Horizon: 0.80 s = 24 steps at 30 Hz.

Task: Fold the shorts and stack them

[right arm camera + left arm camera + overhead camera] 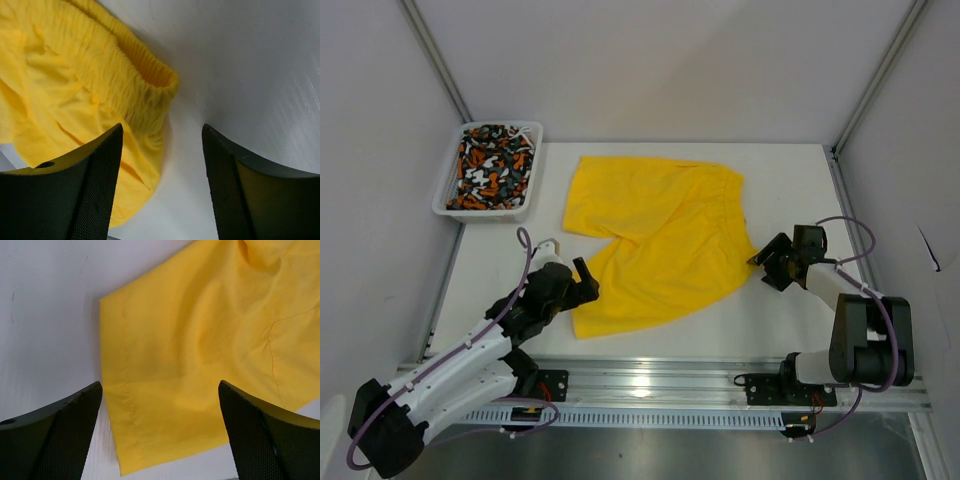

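At the far left corner of the bench point(790, 190) the white basket point(448, 205) holds the patterned shorts point(492, 168), bunched up and not yet dealt with. Nearer and to its right, the left fingers point(584, 280) stand wide apart, gripping nothing, just beside the near leg of the yellow shorts point(655, 240). These lie spread flat in the middle of the bench, legs pointing left and waistband point(742, 215) along the right edge. At the near end of that waistband the right fingers point(772, 262) stand partly apart, and nothing looks pinched between them. I judge the step in hand to be the straightening of the yellow pair, with each arm placed to take a corner. The next move calls for the right fingers to close on the waistband end, pinch only cloth, and tug it straight before letting go. Only the overhead view shows the basket and the whole outline. The left wrist view shows the leg hem point(112, 430) lying between its fingers. The right wrist view shows the gathered elastic end point(150, 85) just ahead of one finger, with bare bench in the gap.
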Each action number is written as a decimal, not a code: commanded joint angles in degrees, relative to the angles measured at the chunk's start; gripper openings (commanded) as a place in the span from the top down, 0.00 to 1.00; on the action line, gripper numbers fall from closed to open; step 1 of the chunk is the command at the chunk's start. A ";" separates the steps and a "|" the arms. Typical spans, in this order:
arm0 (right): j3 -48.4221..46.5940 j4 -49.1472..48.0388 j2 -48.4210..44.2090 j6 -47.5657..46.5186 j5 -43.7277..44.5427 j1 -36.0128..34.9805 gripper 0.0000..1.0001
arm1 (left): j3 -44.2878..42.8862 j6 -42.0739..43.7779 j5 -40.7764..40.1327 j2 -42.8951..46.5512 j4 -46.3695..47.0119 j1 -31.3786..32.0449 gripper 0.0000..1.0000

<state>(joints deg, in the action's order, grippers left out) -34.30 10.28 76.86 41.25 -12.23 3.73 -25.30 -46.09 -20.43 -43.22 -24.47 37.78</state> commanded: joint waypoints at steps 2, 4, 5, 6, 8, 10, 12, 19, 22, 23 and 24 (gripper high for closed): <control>-2.61 -6.41 7.23 1.37 1.24 -1.09 0.37 | 0.52 -0.41 1.79 1.30 0.56 -1.39 0.01; -3.22 -7.38 9.09 1.55 1.85 -1.70 0.46 | 0.60 -0.06 1.97 1.30 0.74 -1.48 0.01; -4.09 -7.30 10.40 1.46 2.21 -2.31 0.54 | 0.86 0.03 2.14 1.04 0.83 -1.57 0.01; -4.63 -6.95 10.76 1.29 2.82 -2.67 0.78 | 0.87 0.20 2.14 0.77 0.91 -1.57 0.01; -5.77 -4.49 10.86 0.67 3.26 -3.02 1.00 | 1.04 0.29 2.32 -0.01 0.83 -1.66 0.01; -6.48 -2.12 9.11 0.06 4.22 -3.11 1.00 | 1.30 0.29 2.50 -0.37 0.83 -1.74 0.01; -6.82 -0.45 5.78 -0.56 5.80 -3.02 1.00 | 2.00 0.21 2.85 -0.63 1.26 -1.92 0.01; -11.74 6.94 4.96 -5.74 8.36 0.92 1.00 | 2.19 0.91 5.65 -3.18 5.39 -6.40 0.01; -13.76 8.17 7.41 -8.29 10.90 1.81 1.00 | 1.75 1.00 7.58 -5.28 8.90 -8.59 0.01; -14.38 8.35 8.30 -9.25 11.69 2.07 1.00 | 1.66 1.17 8.90 -5.90 10.22 -9.21 0.01; -15.08 8.70 9.26 -9.78 12.22 2.42 1.00 | 1.92 1.43 10.39 -6.69 13.01 -10.43 0.01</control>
<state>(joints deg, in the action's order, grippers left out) -46.24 16.58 83.77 35.33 -4.23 5.23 -22.90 -45.87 -14.52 -48.47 -18.98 29.52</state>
